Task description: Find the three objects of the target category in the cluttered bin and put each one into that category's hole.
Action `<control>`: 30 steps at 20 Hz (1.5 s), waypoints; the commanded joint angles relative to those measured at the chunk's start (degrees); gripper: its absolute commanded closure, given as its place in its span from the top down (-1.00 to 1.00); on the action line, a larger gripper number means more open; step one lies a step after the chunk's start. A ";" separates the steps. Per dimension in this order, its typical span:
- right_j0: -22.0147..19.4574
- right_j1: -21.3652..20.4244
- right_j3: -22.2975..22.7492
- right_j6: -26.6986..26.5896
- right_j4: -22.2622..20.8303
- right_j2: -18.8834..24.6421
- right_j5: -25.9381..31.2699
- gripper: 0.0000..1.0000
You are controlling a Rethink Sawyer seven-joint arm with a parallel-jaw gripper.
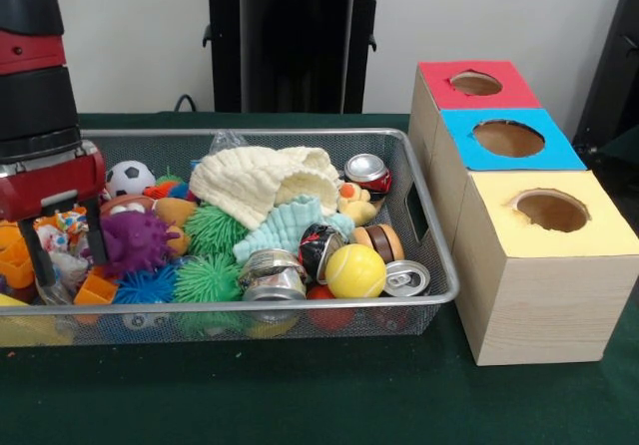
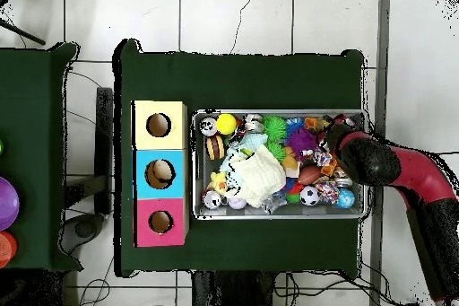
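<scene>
A wire mesh bin (image 1: pixel 444 265) holds mixed clutter. There are crushed cans (image 1: pixel 273 273), a can lying end-on (image 1: pixel 407 278) and a red can (image 1: pixel 367 173). A yellow tennis ball (image 1: pixel 354 270) and a soccer ball (image 1: pixel 130 178) lie among green (image 1: pixel 207 278) and purple (image 1: pixel 135 240) spiky balls. A cream cloth (image 1: pixel 265 181) covers the middle. Beside the bin stand three boxes with a hole in a red (image 1: pixel 475 83), blue (image 1: pixel 508 138) and yellow (image 1: pixel 551 210) top. My gripper (image 1: pixel 68 260) hangs open inside the bin's left end, its fingers (image 1: pixel 40 255) spread among small toys. From overhead the gripper (image 2: pixel 333 132) is over the bin's right end.
A teal cloth (image 1: pixel 290 223), a rubber duck (image 1: pixel 354 204) and a toy burger (image 1: pixel 379 240) lie near the cans. Orange plastic pieces (image 1: pixel 95 287) sit by the fingers. Overhead, the blue box's hole (image 2: pixel 160 173) shows something tan inside. Green cloth covers the table (image 1: pixel 319 395).
</scene>
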 commanded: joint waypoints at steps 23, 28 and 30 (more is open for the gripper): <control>-4.46 9.51 -1.04 -12.71 -10.46 -1.76 -3.03 1.00; -5.58 11.44 -1.07 -13.74 -11.20 -1.28 -4.27 1.00; -6.13 12.38 -1.20 -14.20 -11.86 -1.13 -4.90 1.00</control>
